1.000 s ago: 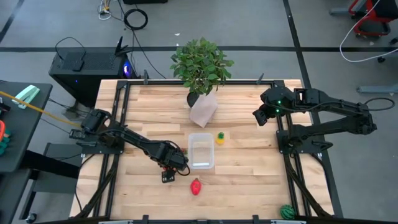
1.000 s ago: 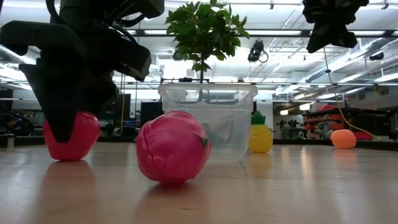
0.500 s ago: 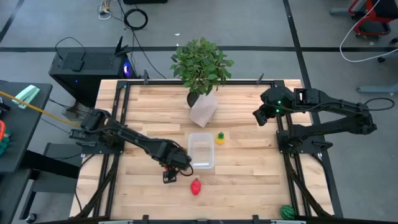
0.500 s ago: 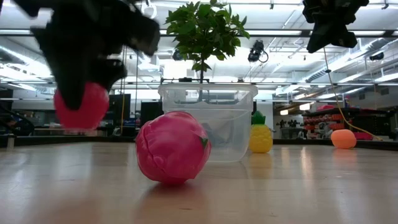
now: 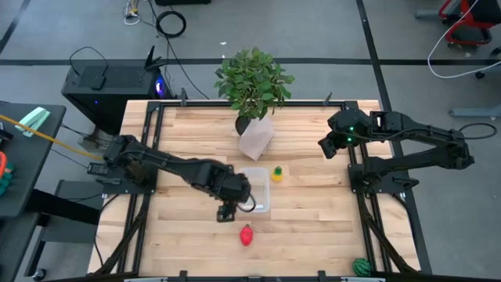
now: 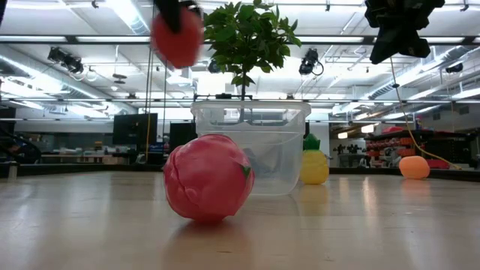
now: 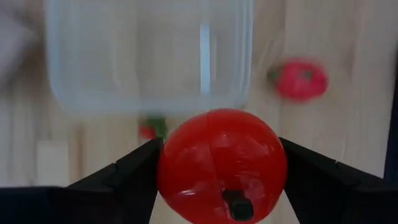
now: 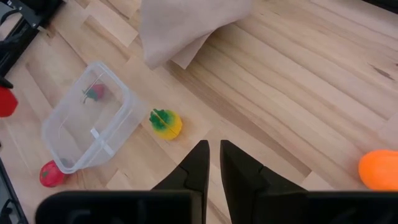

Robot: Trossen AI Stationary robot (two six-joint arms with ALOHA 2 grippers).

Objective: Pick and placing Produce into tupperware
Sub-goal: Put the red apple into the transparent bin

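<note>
Now | change: left gripper, down at the table a second ago, is raised beside the tupperware | grip: fingers spread wide, clamping a red tomato, glossy, round, seamed | right gripper: nearly closed, empty, parked aloft at the table's right edge | pinkish-red fruit on table before tub.

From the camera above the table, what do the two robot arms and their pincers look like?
Both arms are dark, almost black, built of jointed tubular links on black frames at the table's sides. The left pincer has two flat, wedge-shaped black fingers. The right pincer has two narrow black fingers. A small green light glows near the right arm's wrist.
</note>
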